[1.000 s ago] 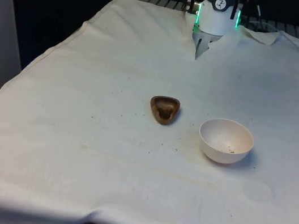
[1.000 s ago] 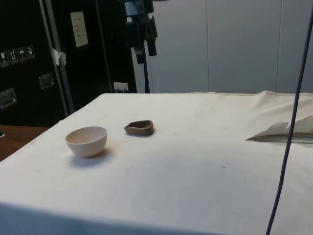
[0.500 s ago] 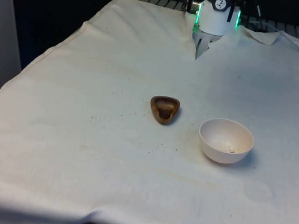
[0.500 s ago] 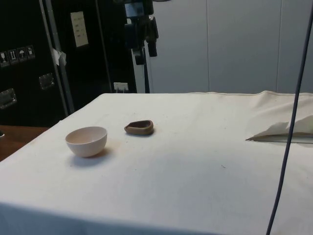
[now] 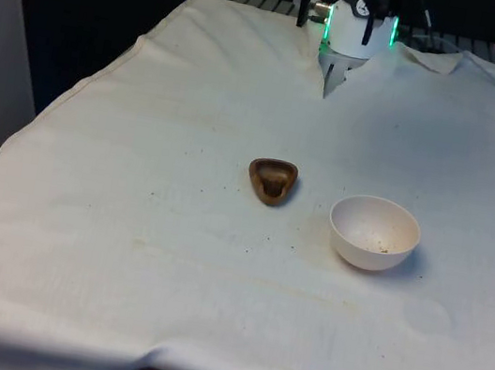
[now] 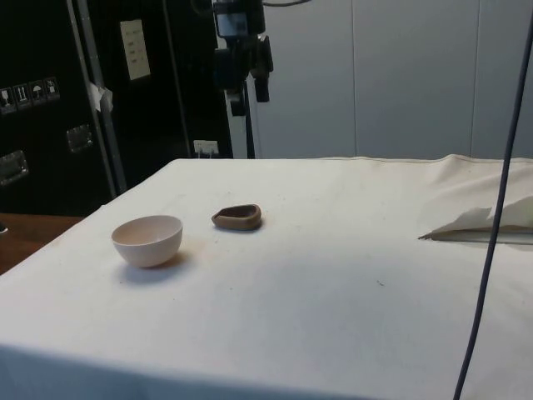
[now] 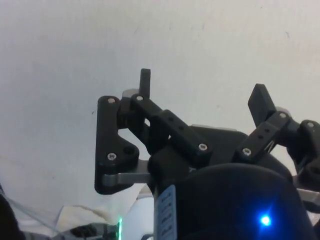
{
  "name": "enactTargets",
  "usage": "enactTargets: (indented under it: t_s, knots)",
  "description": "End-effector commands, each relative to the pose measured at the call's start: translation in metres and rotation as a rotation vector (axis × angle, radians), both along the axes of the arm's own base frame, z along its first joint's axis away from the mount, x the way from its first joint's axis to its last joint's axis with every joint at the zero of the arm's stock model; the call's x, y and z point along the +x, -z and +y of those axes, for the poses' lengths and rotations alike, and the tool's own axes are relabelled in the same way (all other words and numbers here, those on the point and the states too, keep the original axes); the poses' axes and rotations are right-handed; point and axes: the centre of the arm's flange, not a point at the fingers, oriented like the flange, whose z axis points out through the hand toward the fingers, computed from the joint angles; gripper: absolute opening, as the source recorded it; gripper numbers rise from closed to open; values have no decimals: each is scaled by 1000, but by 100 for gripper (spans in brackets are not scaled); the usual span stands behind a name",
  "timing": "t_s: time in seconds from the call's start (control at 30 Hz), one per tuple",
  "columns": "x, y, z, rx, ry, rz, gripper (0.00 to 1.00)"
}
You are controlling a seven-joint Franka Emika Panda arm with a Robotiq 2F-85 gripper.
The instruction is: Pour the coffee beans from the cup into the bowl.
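Brown cup (image 5: 272, 181) sits mid-table — white bowl (image 5: 374, 232) near it, toward the front view's right.

Small brown cup (image 5: 272, 181) upright mid-table, white bowl (image 5: 373, 233) near it toward the front view's right.

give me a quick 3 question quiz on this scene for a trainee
1. True or false: the gripper is holding the cup.
2. Multiple choice: in the front view, the bowl sits where relative to the cup? A) to the front view's left B) to the front view's right C) stacked on top of it
3. Fill in: the cup and the bowl both rest on the white ____.

Key:
1. False. The gripper hangs high above the table with its fingers apart and nothing between them.
2. B. The two stand apart, not touching.
3. cloth
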Motion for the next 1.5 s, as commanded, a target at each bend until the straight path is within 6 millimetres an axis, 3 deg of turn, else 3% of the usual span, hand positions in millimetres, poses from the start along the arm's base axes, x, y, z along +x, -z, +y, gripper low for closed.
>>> enactTargets:
  t_s: [0.0,0.57,1.47]
  knots:
    - [0,1,-1,-12,9,-19,100]
    - [-11,36,-4,-18,61,-88,100]
    - [-8,83,-5,-11,256,-75,100]
